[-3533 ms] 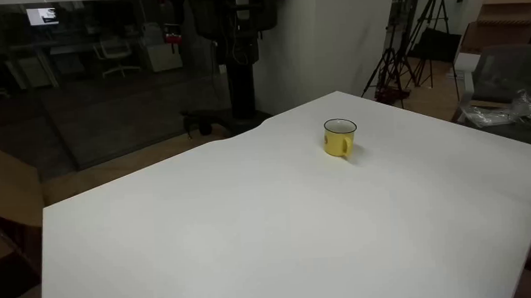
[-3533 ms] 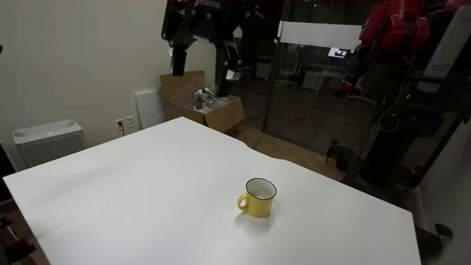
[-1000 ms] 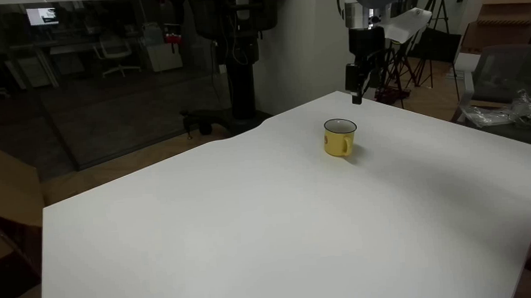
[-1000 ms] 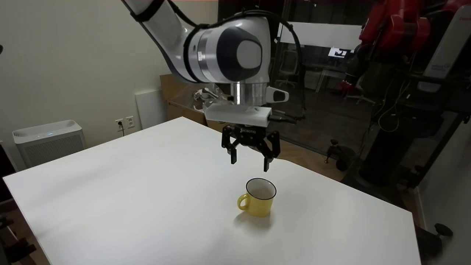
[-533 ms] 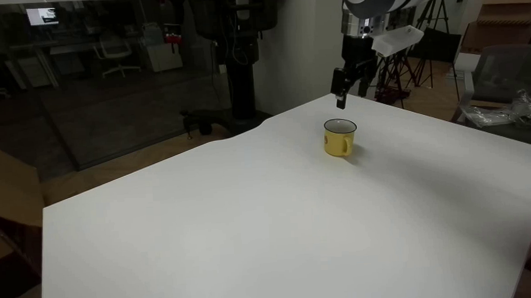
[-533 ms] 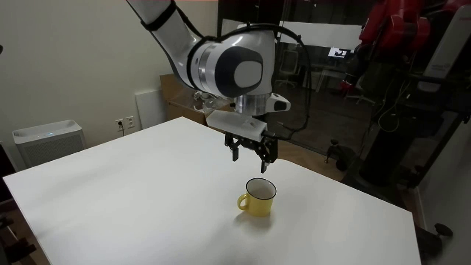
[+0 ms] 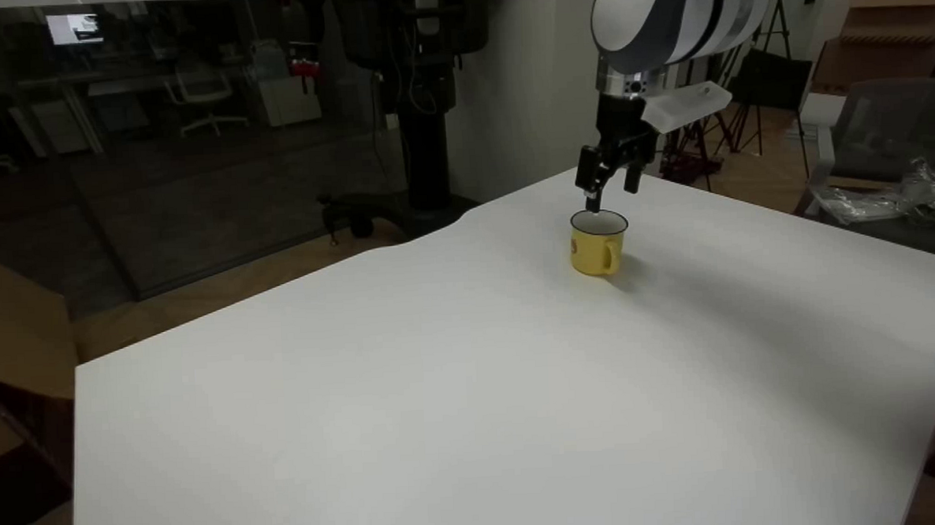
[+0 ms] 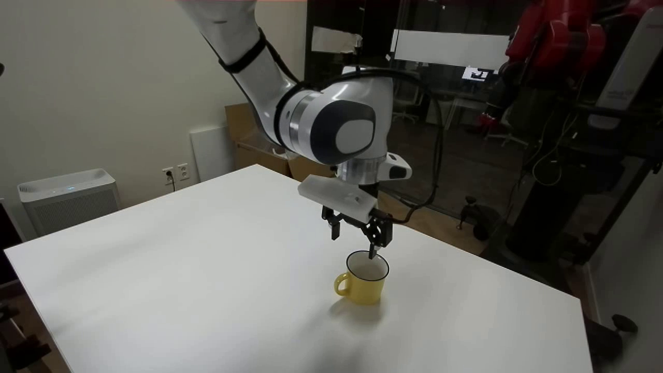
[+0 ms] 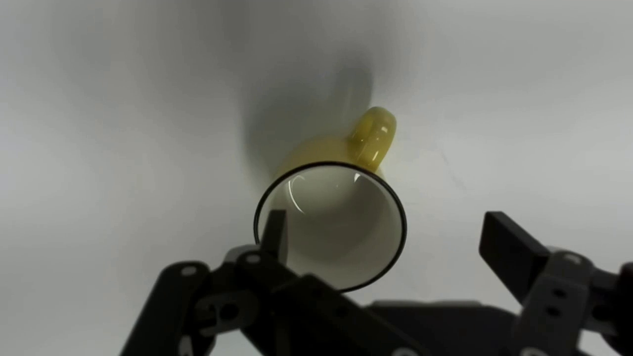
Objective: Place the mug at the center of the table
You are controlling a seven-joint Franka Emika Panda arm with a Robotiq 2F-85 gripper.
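The yellow mug (image 7: 593, 257) stands upright on the white table (image 7: 410, 391), towards its far part in this exterior view. It has a pale inside, a dark rim and a handle, and shows also in an exterior view (image 8: 365, 291). My gripper (image 8: 354, 245) is open, empty and pointing almost straight down just above the mug; it shows too in an exterior view (image 7: 613, 198). In the wrist view, the left finger of the gripper (image 9: 385, 217) overlaps the left side of the mug's opening (image 9: 341, 217). The right finger is well outside the rim. No finger is below the rim.
The table has a wavy edge behind the mug in both exterior views. A cardboard box (image 7: 21, 329) is beyond the table's edge. An air purifier (image 8: 72, 199) stands by the wall, and a red and black robot (image 8: 557, 52) stands beyond the table. A chair (image 7: 896, 133) is at the right.
My arm has come into the scene above the mug. Over the last second the gripper has moved down to just above the mug. It stays open. The mug has not moved.
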